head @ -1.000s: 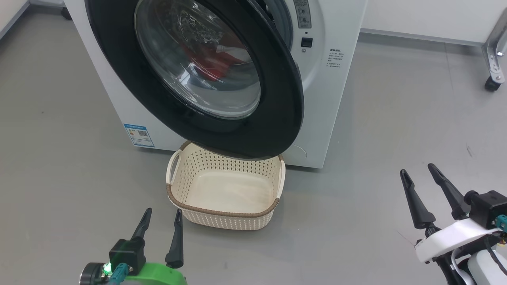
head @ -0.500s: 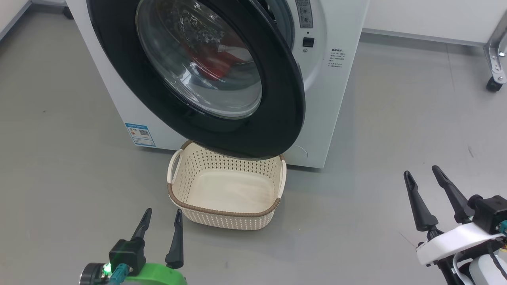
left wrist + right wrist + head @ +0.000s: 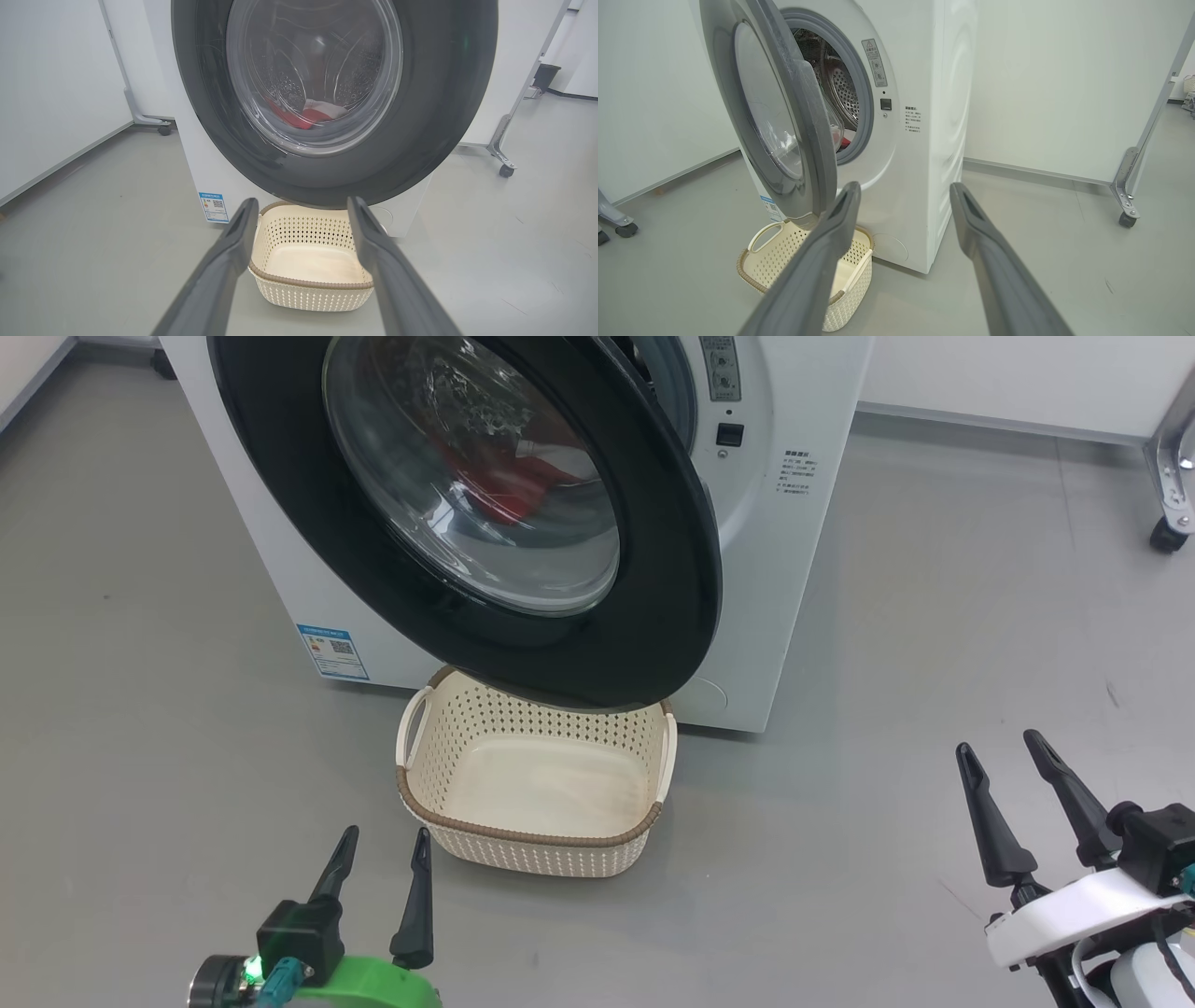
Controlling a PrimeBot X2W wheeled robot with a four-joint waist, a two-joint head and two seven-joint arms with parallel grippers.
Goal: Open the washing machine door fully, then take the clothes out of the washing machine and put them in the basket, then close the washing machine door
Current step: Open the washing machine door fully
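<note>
The white washing machine (image 3: 794,523) stands ahead with its door (image 3: 672,569) partly swung out, black rim around a clear glass bowl. Red and white clothes (image 3: 509,490) show through the glass, inside the drum. In the left wrist view the clothes (image 3: 313,114) lie low behind the door (image 3: 444,116). The cream basket (image 3: 532,835) sits on the floor under the door's lower edge, with nothing in it. My left gripper (image 3: 386,833) is open, just left of the basket's near corner. My right gripper (image 3: 997,743) is open, well right of the machine. In the right wrist view the door (image 3: 808,154) stands edge-on before the drum opening.
A metal frame on a caster (image 3: 1167,527) stands at the far right by the white wall. A blue label sticker (image 3: 331,653) marks the machine's lower left front. Grey floor spreads to both sides of the machine and between the basket and me.
The head view has shifted slightly. My right gripper has drifted a little toward the lower right. Left gripper, door and basket have stayed put.
</note>
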